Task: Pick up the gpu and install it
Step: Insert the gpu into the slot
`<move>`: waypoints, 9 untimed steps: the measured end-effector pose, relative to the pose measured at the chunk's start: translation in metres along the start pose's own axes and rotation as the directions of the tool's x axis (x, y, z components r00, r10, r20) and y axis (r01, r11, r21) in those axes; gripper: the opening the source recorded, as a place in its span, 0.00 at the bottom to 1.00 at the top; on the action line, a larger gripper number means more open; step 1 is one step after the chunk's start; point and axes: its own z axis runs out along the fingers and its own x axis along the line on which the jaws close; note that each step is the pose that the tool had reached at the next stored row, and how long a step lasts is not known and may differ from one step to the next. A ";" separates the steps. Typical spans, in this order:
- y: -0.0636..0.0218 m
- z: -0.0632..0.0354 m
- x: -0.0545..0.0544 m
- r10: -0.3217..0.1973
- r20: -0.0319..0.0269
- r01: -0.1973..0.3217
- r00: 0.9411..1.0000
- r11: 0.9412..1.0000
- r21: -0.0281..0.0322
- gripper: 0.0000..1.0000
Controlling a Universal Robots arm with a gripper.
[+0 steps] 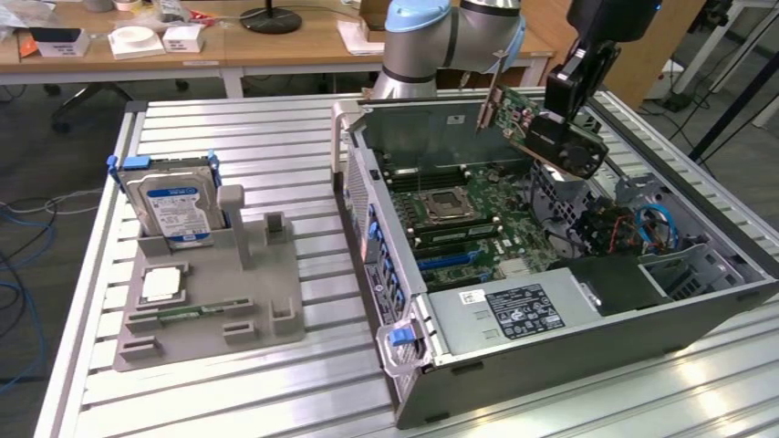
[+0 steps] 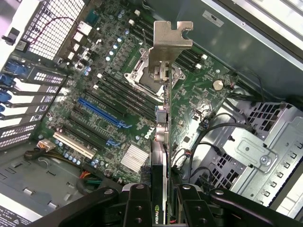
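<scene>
One gripper (image 1: 564, 117) pinches the gpu (image 1: 521, 111) above the open case (image 1: 524, 374) (slatted metal table (image 1: 219, 128), wooden desks (image 1: 292, 47) behind).

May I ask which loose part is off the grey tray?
The green gpu with black cooler, gripped above the open case; the silver hard drive stands trayed.

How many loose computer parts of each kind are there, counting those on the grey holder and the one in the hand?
hard drive: 1
processor chip: 1
memory stick: 1
gpu, gripped in the hand: 1
Total: 4
</scene>
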 end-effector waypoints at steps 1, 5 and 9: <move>0.0000 0.0000 0.000 -0.001 0.000 0.001 1.000 1.000 0.000 0.26; -0.0001 0.0000 0.000 -0.004 0.000 0.004 1.000 1.000 0.000 0.26; -0.0002 0.0000 0.000 -0.008 0.000 0.008 1.000 1.000 0.000 0.26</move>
